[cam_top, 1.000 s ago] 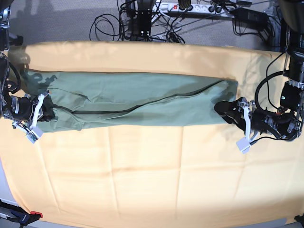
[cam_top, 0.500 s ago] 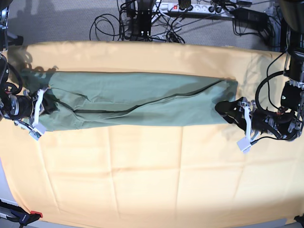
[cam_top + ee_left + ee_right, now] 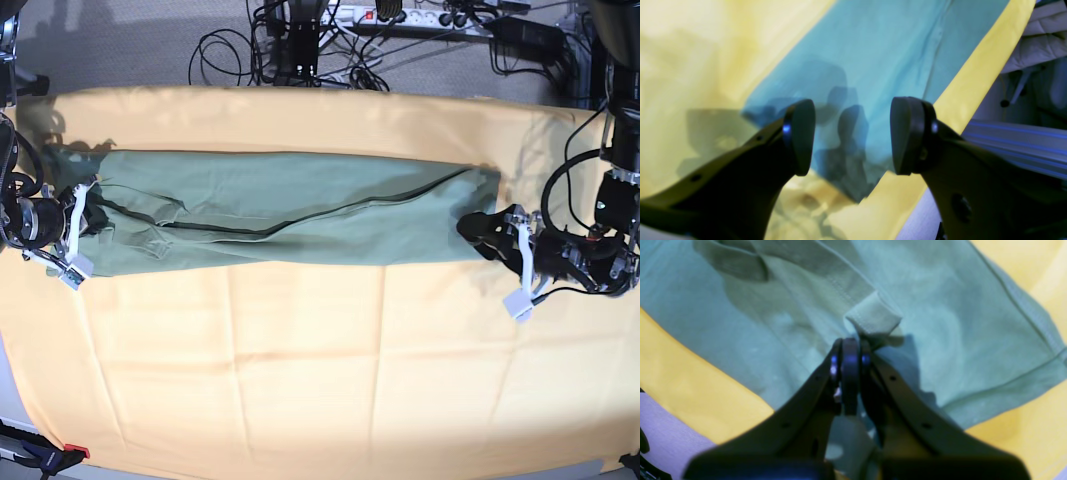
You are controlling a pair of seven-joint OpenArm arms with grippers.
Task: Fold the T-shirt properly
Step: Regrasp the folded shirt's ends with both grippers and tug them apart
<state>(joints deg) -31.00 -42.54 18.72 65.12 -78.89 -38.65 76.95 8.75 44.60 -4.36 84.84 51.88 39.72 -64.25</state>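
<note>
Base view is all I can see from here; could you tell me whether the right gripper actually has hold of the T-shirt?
Observer: Yes. In the right wrist view the right gripper is shut on a small raised fold of the T-shirt.
Operator: Thank you. And is the left gripper gripping the other end?
Observer: No. The left wrist view shows the left gripper open, with nothing between its pads.
Operator: Is it at least lined up with the shirt?
Observer: Through the gap you see the shirt's corner lying on the yellow-orange cloth; whether a pad touches it, I cannot tell.
</note>
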